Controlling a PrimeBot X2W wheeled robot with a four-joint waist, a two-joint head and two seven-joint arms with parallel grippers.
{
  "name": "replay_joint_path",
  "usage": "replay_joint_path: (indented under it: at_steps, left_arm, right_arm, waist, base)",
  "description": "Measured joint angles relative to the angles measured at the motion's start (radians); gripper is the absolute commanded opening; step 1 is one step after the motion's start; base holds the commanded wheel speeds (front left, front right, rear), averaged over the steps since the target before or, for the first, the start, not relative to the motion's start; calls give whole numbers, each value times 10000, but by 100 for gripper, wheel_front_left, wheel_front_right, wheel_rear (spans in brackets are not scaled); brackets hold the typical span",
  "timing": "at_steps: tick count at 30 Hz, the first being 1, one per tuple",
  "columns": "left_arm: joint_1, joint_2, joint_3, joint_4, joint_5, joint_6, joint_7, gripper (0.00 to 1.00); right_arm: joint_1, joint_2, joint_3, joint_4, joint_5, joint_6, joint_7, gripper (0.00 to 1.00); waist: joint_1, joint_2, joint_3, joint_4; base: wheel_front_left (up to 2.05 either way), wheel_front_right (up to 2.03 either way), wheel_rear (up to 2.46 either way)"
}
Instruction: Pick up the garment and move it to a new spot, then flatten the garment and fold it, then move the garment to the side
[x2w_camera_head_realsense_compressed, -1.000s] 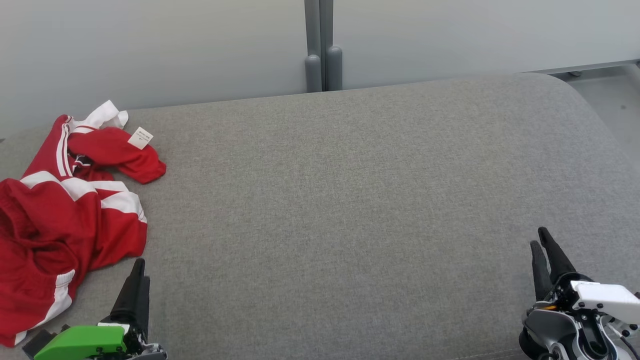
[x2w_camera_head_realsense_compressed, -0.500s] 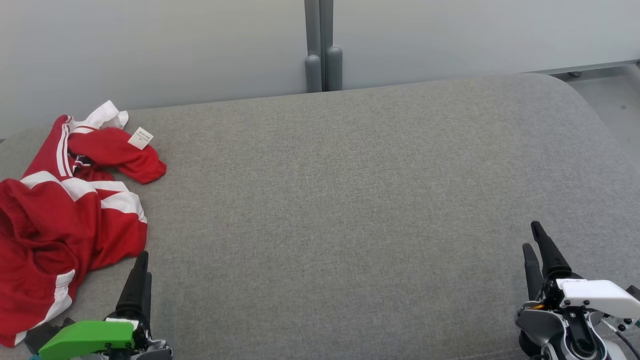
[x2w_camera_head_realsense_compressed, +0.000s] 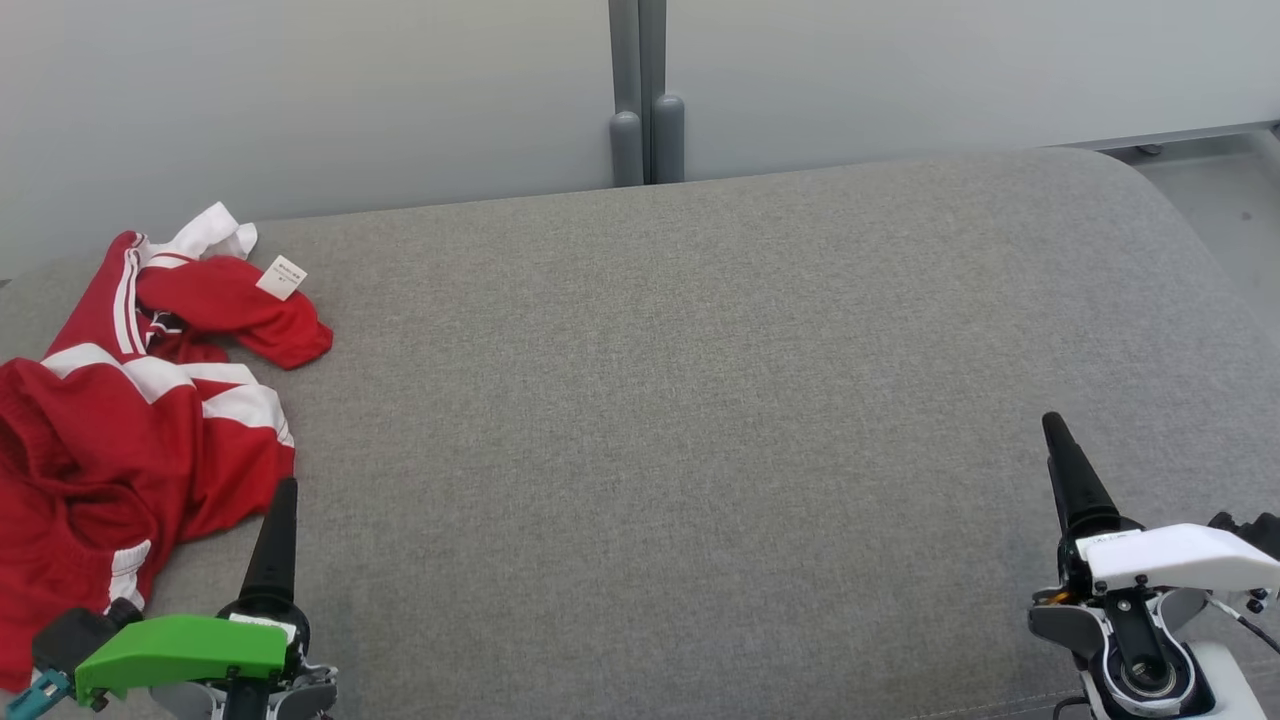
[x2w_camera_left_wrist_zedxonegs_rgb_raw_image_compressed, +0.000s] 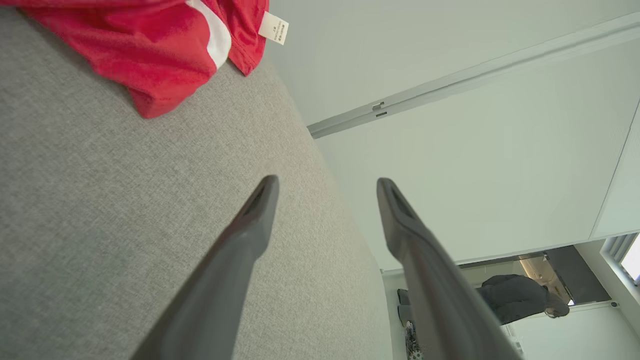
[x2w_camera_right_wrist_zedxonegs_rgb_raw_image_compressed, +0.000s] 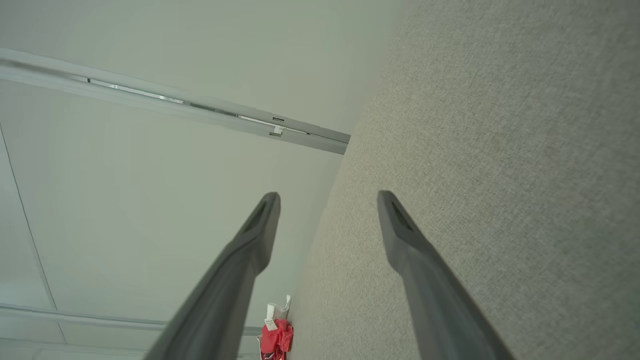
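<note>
While both sets of jaws are spread empty, the garment (x2w_camera_head_realsense_compressed: 130, 420) is heaped just beside the left gripper (x2w_camera_left_wrist_zedxonegs_rgb_raw_image_compressed: 325, 182), well apart from the right gripper (x2w_camera_right_wrist_zedxonegs_rgb_raw_image_compressed: 327, 197).

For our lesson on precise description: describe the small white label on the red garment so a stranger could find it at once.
A grey fabric surface spans the scene; at its left edge is a crumpled red garment with white stripes. On the garment's far fold sits the label, a small white rectangle with tiny print, unlike the long stripes.
</note>
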Motion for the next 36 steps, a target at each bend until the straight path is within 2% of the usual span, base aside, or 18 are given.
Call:
replay_joint_path:
  at_steps: [11,36]
  left_arm:
    - [0,219,-240,-663,2479,297,-349,100]
    - [419,249,-821,-1434,6719,1104,-1174,100]
  right_arm:
    - [-44,-284,752,-397,-2226,-291,-353,100]
    - [-58,-385,1983,-940,-6111,-878,-1145,100]
  waist:
    - [0,0,-21,12]
    - [0,0,-51,-36]
  base:
    - [0,0,0]
    - [0,0,0]
